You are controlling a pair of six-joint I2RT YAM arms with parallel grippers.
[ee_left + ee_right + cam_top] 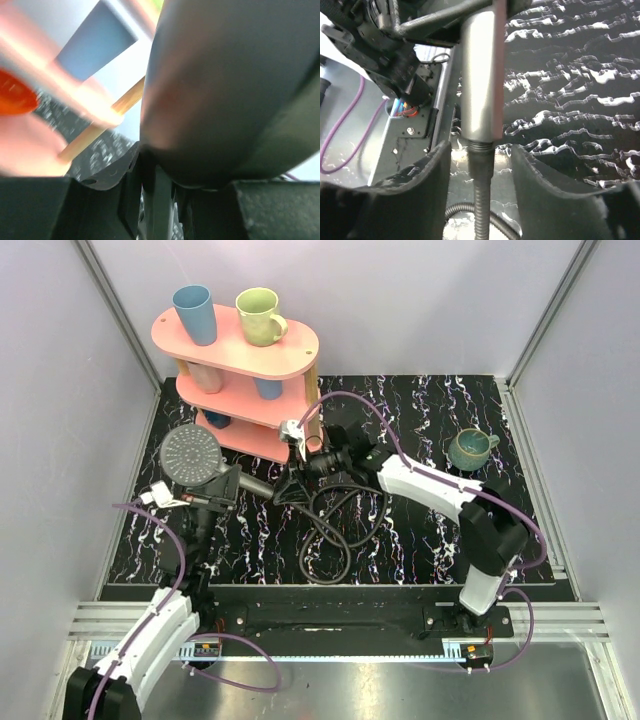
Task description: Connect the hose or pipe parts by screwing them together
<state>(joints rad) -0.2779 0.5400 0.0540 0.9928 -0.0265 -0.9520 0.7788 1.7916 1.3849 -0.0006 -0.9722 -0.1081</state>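
Observation:
The dark grey shower head (pixel 190 455) hangs above the mat, dotted face up, with its handle (pixel 255 485) pointing right. My left gripper (pixel 222 495) is shut on the handle just behind the head. In the left wrist view the shower head (pixel 225 90) fills the right part of the frame above the left gripper (pixel 160 190). The black coiled hose (pixel 330 530) loops on the mat, and its end meets the handle's tip. In the right wrist view the hose end (pixel 481 170) sits in line under the handle's thread (pixel 479 146). My right gripper (pixel 480 150) is open, its fingers (pixel 420 190) standing either side of the hose end without touching it.
A pink three-tier shelf (pixel 290 345) stands at the back left, close behind the grippers, with a blue cup (pixel 195 312) and a pale green mug (pixel 260 315) on top. A dark green mug (pixel 470 448) sits at the right rear. Purple cables (pixel 345 398) trail from both arms.

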